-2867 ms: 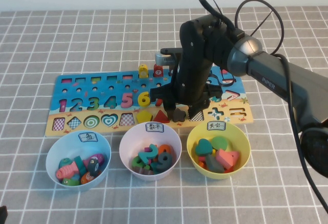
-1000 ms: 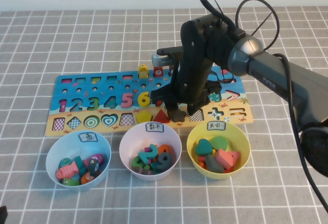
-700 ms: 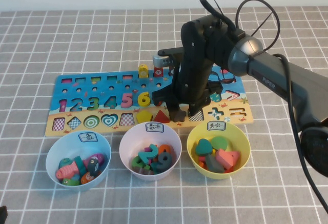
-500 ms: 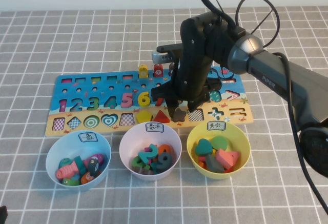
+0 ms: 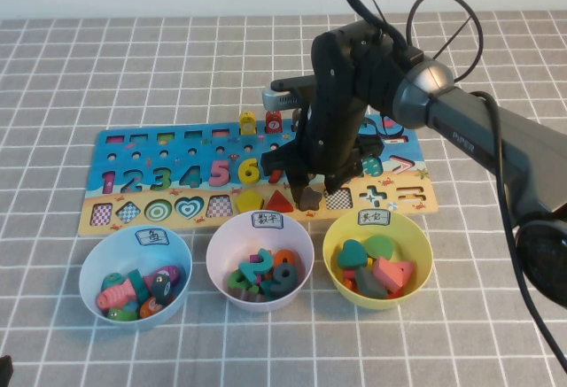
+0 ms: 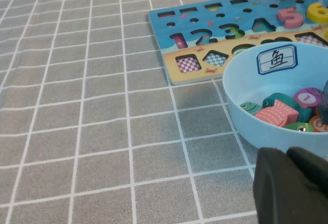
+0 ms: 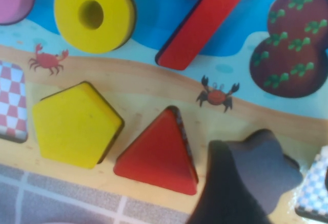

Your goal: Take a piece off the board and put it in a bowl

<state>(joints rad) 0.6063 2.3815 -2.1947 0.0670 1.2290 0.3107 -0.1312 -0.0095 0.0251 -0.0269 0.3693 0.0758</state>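
The piece, a dark-brown star [image 5: 308, 197], rests on the board [image 5: 177, 139] at its cut-out next to the red triangle [image 5: 280, 201]. My right gripper [image 5: 310, 190] points straight down and is shut on it. In the right wrist view the star [image 7: 261, 167] sits close to the camera, with one dark finger [image 7: 218, 198] against its side. The yellow bowl [image 5: 416, 236] stands in front of the board, a little right of the gripper, with several shape pieces in it. Beside the light blue bowl [image 6: 241, 75], my left gripper [image 6: 289, 183] is held up with its fingers shut and empty.
A pale pink bowl [image 5: 221, 241] of numbers and a light blue bowl [image 5: 89, 272] of fish stand in a row left of the yellow one. A yellow pentagon [image 5: 249, 201] and numbers 5 to 7 still sit in the board. Grey checked cloth covers the table.
My right gripper has barely moved over the last second, and the star still rests on the board. The left arm has not moved.
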